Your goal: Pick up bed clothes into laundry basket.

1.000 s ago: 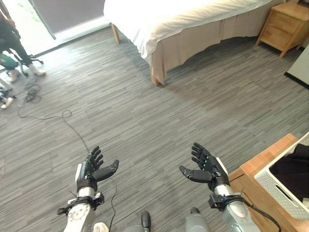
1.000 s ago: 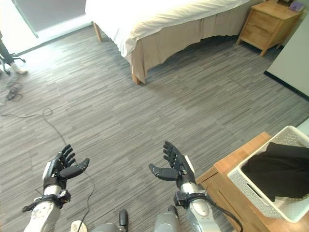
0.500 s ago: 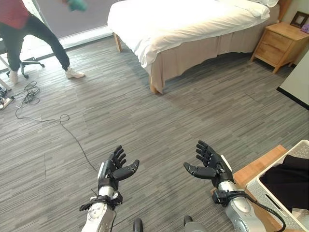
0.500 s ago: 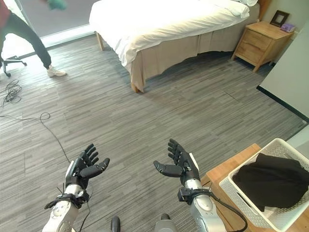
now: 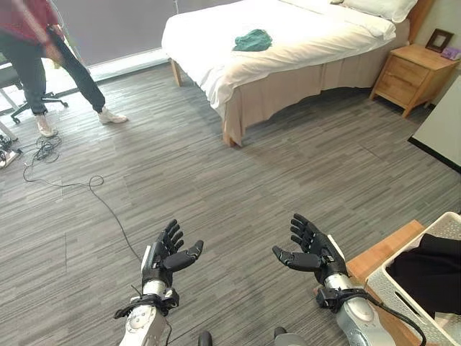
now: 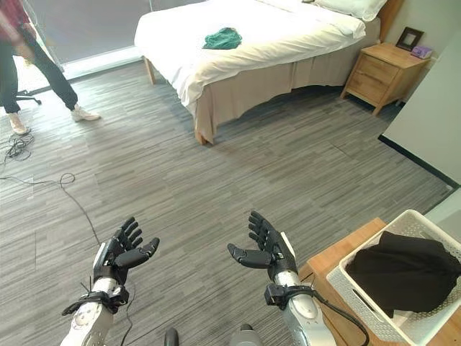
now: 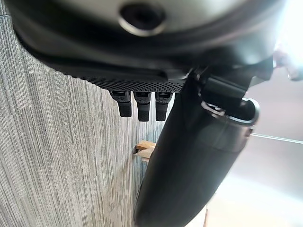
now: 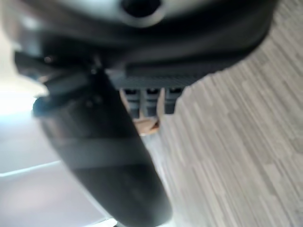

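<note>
While hands spread, right eye shows basket (image 6: pixel 403 328).

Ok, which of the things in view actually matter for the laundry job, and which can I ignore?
Part of the job:
green cloth lying on the bed
white laundry basket on the wooden table, dark clothes already in it
left hand and right hand, both open, holding nothing

Just lying about:
wooden nightstand
picture frame on it
person near the window
</note>
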{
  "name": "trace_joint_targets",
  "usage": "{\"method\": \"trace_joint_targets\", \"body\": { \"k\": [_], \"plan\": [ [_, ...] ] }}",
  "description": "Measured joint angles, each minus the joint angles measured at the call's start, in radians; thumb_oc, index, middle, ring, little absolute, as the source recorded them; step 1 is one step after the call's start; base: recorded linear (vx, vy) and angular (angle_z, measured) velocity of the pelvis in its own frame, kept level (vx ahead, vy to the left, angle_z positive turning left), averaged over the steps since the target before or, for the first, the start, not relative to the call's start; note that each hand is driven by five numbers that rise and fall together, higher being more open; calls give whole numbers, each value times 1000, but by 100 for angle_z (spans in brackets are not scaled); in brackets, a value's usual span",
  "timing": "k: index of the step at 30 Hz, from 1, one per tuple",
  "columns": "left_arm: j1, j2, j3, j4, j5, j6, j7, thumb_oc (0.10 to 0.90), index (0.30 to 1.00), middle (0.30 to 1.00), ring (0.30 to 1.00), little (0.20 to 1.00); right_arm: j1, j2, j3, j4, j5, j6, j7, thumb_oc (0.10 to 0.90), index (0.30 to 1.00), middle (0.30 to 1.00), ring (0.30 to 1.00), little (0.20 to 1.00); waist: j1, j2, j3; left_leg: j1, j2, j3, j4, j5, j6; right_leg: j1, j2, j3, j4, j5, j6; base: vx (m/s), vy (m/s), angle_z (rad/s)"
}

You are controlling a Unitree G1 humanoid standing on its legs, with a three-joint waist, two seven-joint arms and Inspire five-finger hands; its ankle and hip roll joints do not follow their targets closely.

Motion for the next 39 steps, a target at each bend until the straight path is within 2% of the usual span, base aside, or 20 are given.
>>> {"method": "trace_joint_targets", "body": {
  "k": [3,4,7,8,9,12,16,24,28,29,30,31,32,33,34,35,36,37,38,39],
  "plan": [
    [0,0,0,0,0,0,0,800,900,900,900,900,9,0,0,0,0,0,1,800,900,900,900,900,0,0,-2,0,0,0,0,0,0,0,0,0,0,0,0,0,0,0],
    [0,1,0,1,0,0,0,800,900,900,900,900,21,0,0,0,0,0,4,800,900,900,900,900,0,-20,-33,0,-2,1,0,1,-1,-2,-2,1,-1,0,0,-30,-49,4],
    [9,30,2,3,1,0,-31,800,900,900,900,900,35,2,-27,20,40,-3,18,800,900,900,900,900,13,-12,-57,-24,11,32,1,1,-3,-33,-15,-32,-3,-1,-5,-87,-101,-18],
    [35,32,37,1,0,0,-40,800,900,900,900,900,14,-1,-37,58,40,-1,10,800,900,900,900,900,25,-7,-64,-24,20,70,2,-3,1,-41,-13,-31,-26,21,-2,-43,-85,-58],
    [40,38,46,7,-1,0,-35,800,900,900,900,900,8,-3,-44,70,40,-1,3,800,900,900,900,900,25,-6,-65,-25,19,81,3,-7,8,-47,-12,-23,-28,29,-3,-46,-108,-53],
    [56,31,76,17,-18,-1,-23,800,900,900,900,900,39,-50,-103,73,72,-1,-5,800,900,900,900,900,20,14,-77,-28,18,76,2,-6,8,-39,-8,-32,-36,33,2,-31,-88,1],
    [39,56,77,41,-7,-1,-17,800,900,900,900,900,42,-52,-143,82,97,-15,-28,800,900,900,900,900,5,12,-75,-22,15,50,11,-8,10,3,-13,-63,-58,34,4,15,-10,23],
    [28,59,80,41,3,-2,-12,800,900,900,900,900,42,-47,-150,82,96,-23,-23,800,900,900,900,900,12,12,-69,-22,4,43,11,-16,17,31,-24,-74,-87,39,13,24,63,5],
    [20,59,79,41,3,-2,-11,800,900,900,900,900,11,-53,-149,82,89,-23,-27,800,900,900,900,900,11,6,-47,-27,-26,47,19,-24,23,27,-58,-76,-84,39,20,48,181,2],
    [10,63,72,43,2,-3,-11,800,900,900,900,900,9,-51,-150,81,81,-25,-27,800,900,900,900,900,7,-11,-34,-25,-58,51,19,-40,38,15,-87,-81,-56,50,29,70,247,18],
    [-16,63,64,57,2,-3,-8,800,900,900,900,900,9,-54,-156,81,72,-25,-27,800,900,900,900,900,4,-18,-7,-34,-84,56,61,-77,91,-6,-110,-82,32,33,30,71,317,34],
    [-29,56,57,66,2,-2,-7,800,900,900,900,900,4,-69,-157,81,69,-24,-28,800,900,900,900,900,2,-11,5,-44,-73,58,82,-77,81,-48,-121,-87,104,18,40,102,288,11],
    [-56,58,51,82,3,-17,0,800,900,900,900,900,7,-43,-164,80,52,-32,-29,800,900,900,900,900,0,-52,46,-106,-148,128,282,-154,106,-145,-177,-51,287,16,54,174,328,3],
    [-67,49,46,93,2,-17,6,800,900,900,900,900,0,-55,-166,66,48,-38,-33,800,900,900,900,900,-5,-31,67,-144,-151,167,372,-197,157,-196,-188,-43,410,28,53,225,141,-14],
    [-65,60,42,102,3,-10,3,800,900,900,900,900,11,-35,-151,91,38,-32,-36,800,900,900,900,900,-24,-37,88,-113,-155,161,356,-260,143,-279,-184,-3,551,72,40,292,83,-7],
    [-59,69,43,101,3,-9,4,800,900,900,900,900,22,-31,-135,93,30,-20,-36,800,900,900,900,900,-23,-38,91,-105,-157,158,345,-258,141,-330,-171,-2,599,51,49,540,21,-20],
    [-55,86,51,98,3,-9,4,800,900,900,900,900,32,-28,-116,88,24,-15,-33,800,900,900,900,900,-29,-27,106,-98,-144,145,321,-231,130,-360,-140,-29,569,30,29,464,-10,-21],
    [-59,96,54,96,1,-10,8,800,900,900,900,900,43,-28,-107,80,24,-16,-33,800,900,900,900,900,-39,-37,113,-101,-147,133,306,-229,128,-383,-116,-37,529,25,30,522,-46,1],
    [-86,119,69,100,-1,-12,21,800,900,900,900,900,38,-17,-100,80,25,-21,-33,800,900,900,900,900,-45,-45,132,-118,-147,98,281,-218,119,-393,-74,-55,332,18,48,204,-24,19],
    [-107,127,72,112,-2,-13,23,800,900,900,900,900,43,-15,-97,79,27,-23,-38,800,900,900,900,900,-59,-50,140,-121,-154,91,259,-212,104,-404,-68,-62,264,27,36,632,-126,62]
  ]
}}
